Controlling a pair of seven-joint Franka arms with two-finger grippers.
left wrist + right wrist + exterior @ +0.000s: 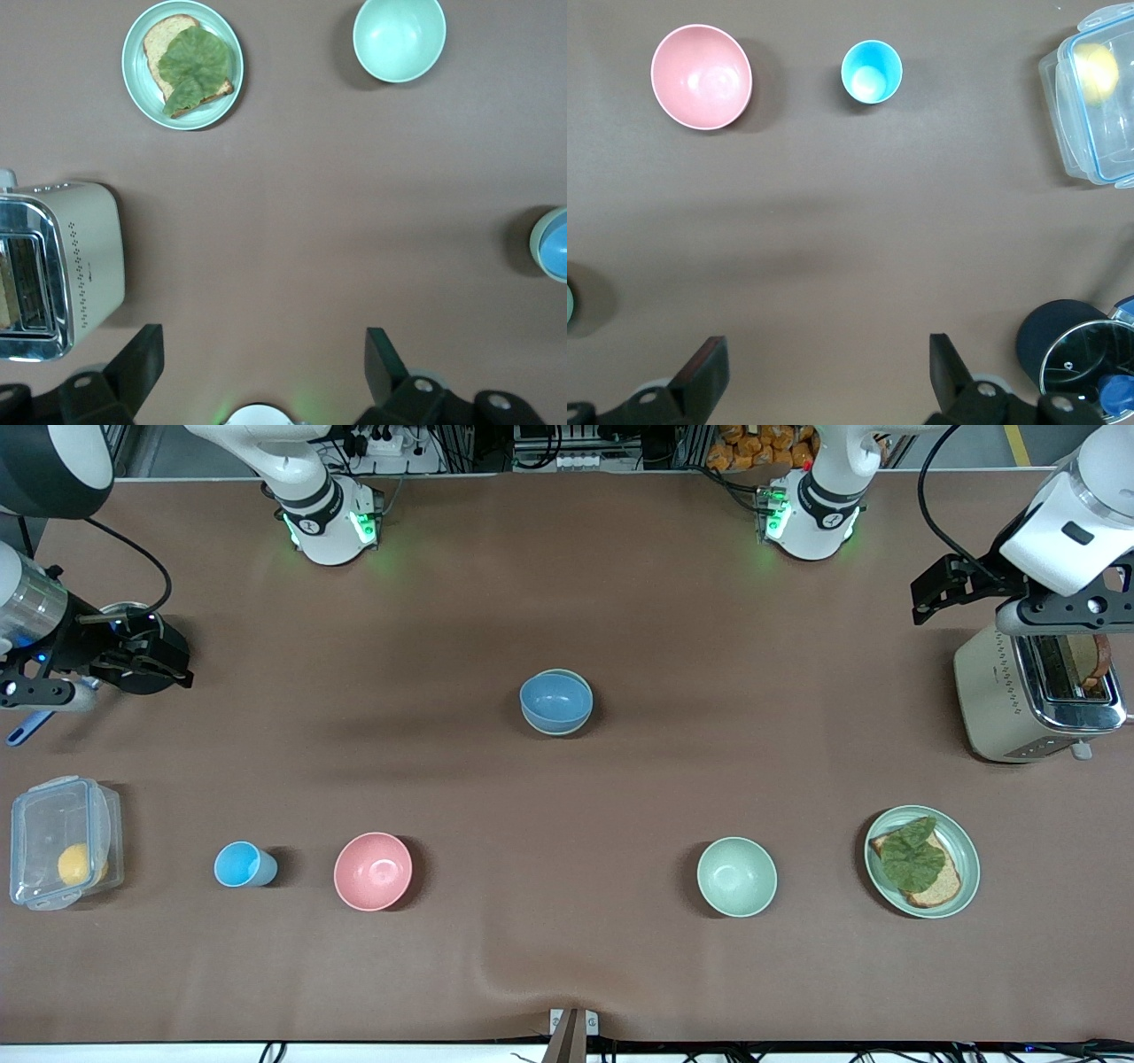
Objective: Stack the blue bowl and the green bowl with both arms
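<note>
The blue bowl (pixel 555 700) sits nested inside the green bowl, whose pale rim (pixel 556 732) shows around it, at the middle of the table. The pair also shows at the edge of the left wrist view: the blue bowl (pixel 560 250) and the green rim (pixel 537 241). My left gripper (pixel 939 593) is open and empty, up over the table beside the toaster at the left arm's end. My right gripper (pixel 155 660) is open and empty, over a dark pot at the right arm's end. Both wrist views show wide-open jaws, left (pixel 263 341) and right (pixel 826 347), over bare table.
A lighter mint-green bowl (pixel 736 876) and a green plate (pixel 966 868) with bread and a leaf lie nearer the camera. A pink bowl (pixel 373 871), a light-blue cup (pixel 240 864) and a clear box (pixel 62 841) with a lemon lie toward the right arm's end. A toaster (pixel 1001 691) holds bread.
</note>
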